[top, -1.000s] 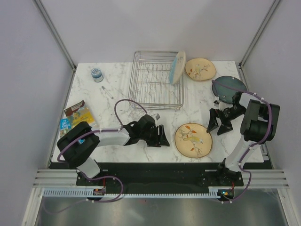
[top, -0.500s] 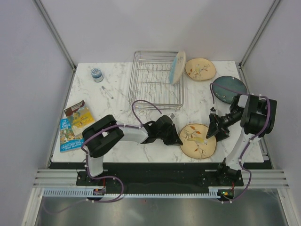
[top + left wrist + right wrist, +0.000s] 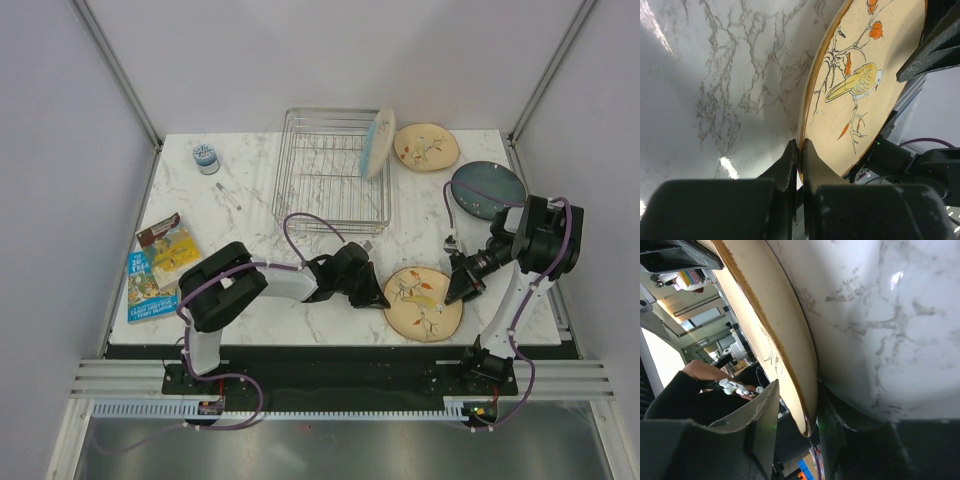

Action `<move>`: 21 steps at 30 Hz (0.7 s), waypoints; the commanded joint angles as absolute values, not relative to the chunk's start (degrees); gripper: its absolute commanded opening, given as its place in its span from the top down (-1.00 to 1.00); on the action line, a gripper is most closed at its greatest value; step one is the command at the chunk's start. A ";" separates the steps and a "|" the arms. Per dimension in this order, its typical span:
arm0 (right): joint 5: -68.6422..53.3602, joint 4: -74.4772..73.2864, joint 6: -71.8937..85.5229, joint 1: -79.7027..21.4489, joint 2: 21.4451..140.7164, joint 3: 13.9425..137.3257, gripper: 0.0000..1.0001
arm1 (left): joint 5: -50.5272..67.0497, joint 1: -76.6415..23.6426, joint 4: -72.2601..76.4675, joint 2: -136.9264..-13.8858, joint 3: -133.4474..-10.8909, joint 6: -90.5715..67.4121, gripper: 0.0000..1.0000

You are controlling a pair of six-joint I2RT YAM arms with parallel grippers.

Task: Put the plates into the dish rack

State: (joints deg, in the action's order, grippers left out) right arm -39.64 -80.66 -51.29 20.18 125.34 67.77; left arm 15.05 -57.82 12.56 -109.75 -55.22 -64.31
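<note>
At the upper middle of the overhead view, the dish rack (image 3: 330, 228) stands on the marble worktop (image 3: 240, 240). It holds one item: the half-blue plate (image 3: 378, 142), set on edge at the rack's right-hand end and leaning a little to the right. The remaining tines carry nothing.

Three plates are outside the rack. The sprig plate (image 3: 427, 147) lies flat just right of the rack, at the upper right of the worktop. The dark teal plate (image 3: 486, 190) lies flat below and to the right of it, close to the right edge. The bird plate (image 3: 423, 302) sits at the lower right, near the front edge and well apart from the rack. Whether it is raised off the worktop cannot be told.

The left tool (image 3: 380, 293) is at the bird plate's left rim. Its wrist view shows the jaws clenched, with the rim (image 3: 865, 75) pinched at the fingertips (image 3: 800, 145). The right tool (image 3: 461, 284) is at the opposite rim. Its wrist view shows the jaws apart on either side of the plate edge (image 3: 770, 315), one finger against it and a gap at the other, so not clamped (image 3: 799, 387).

The left arm's wrist and its looping purple cable (image 3: 300, 222) lie between the bird plate and the rack's near rim. A small blue-lidded jar (image 3: 206, 157) stands at the upper left, and booklets (image 3: 160, 265) lie at the left edge, both well away from the rack.
</note>
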 commanded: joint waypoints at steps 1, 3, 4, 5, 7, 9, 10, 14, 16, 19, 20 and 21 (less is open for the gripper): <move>-46.14 -83.58 -56.43 19.16 125.60 67.76 0.17 | 14.68 -58.54 16.87 -112.50 -59.59 -65.04 0.95; -46.75 -83.58 -57.04 19.16 125.59 67.68 0.16 | 15.47 -58.54 17.40 -112.85 -60.47 -64.51 0.95; -47.19 -83.58 -57.30 19.07 125.60 67.59 0.17 | 15.64 -58.45 17.58 -113.20 -60.82 -64.42 0.96; -47.72 -83.58 -57.30 19.07 125.86 67.59 0.24 | 15.82 -58.45 17.67 -113.29 -61.43 -64.16 0.96; -48.60 -83.58 -57.13 18.90 126.21 67.94 0.42 | 16.00 -58.45 17.75 -113.55 -61.79 -63.72 0.95; -49.30 -83.67 -57.30 18.81 126.04 67.85 0.67 | 16.78 -58.45 18.45 -113.64 -62.14 -62.76 0.95; -49.83 -83.67 -57.30 18.63 125.60 67.85 0.77 | 17.22 -58.53 19.68 -113.64 -62.23 -62.32 0.95; -51.93 -83.67 -58.09 17.76 122.18 68.11 1.00 | 19.50 -58.45 20.74 -114.69 -64.50 -59.34 0.95; -52.64 -83.76 -58.36 17.84 119.29 68.90 1.00 | 19.86 -58.36 19.70 -114.61 -65.12 -57.93 0.95; -51.33 -83.67 -57.66 18.10 115.16 71.45 1.00 | 20.30 -57.83 19.16 -111.81 -65.04 -52.76 0.63; -50.81 -83.67 -57.13 18.19 114.18 72.24 1.00 | 20.74 -57.75 17.85 -110.67 -64.78 -48.04 0.48; -49.15 -83.67 -56.87 18.37 113.13 74.25 1.00 | 20.83 -57.66 16.97 -109.44 -64.43 -45.73 0.33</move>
State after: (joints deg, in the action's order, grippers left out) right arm -37.78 -77.76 -54.87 20.56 120.25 69.17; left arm 19.07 -56.45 10.15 -112.73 -60.90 -57.56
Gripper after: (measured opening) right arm 0.100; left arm 0.224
